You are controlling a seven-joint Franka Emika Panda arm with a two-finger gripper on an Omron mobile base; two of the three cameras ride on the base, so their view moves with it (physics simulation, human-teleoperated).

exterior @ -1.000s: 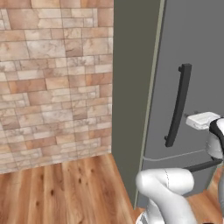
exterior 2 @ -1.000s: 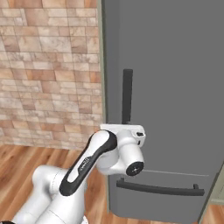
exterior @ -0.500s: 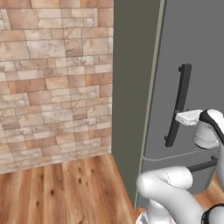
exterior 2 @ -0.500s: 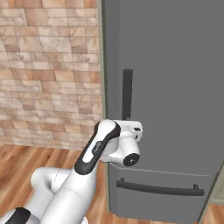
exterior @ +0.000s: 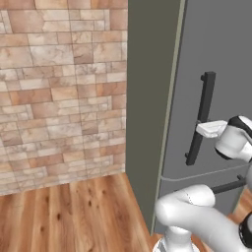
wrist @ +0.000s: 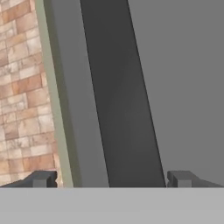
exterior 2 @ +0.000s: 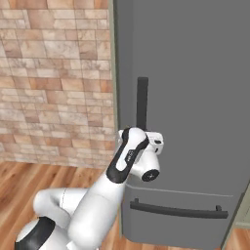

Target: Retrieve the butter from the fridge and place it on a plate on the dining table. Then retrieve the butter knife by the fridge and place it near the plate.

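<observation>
Two dark fingers stand wide apart at the bottom of the hand view, one at each side of the fridge's long dark vertical handle, which runs up between them; they hold nothing, and whether either fingertip touches the bar cannot be told. The gripper points straight at the closed door of the fridge, a tall matte grey unit that stands against a brick wall over a wooden floor. In the left base view the white hand sits level with the lower half of the handle, its pale front part reaching the bar a little below the bar's middle. In the right base view the white arm rises from the lower left and bends so that the wrist covers the lower part of the handle, while the upper part of the bar stands clear above it. Below the hand, the horizontal handle of the lower drawer runs across the fridge front. The door is shut, so the fridge's inside is hidden.
</observation>
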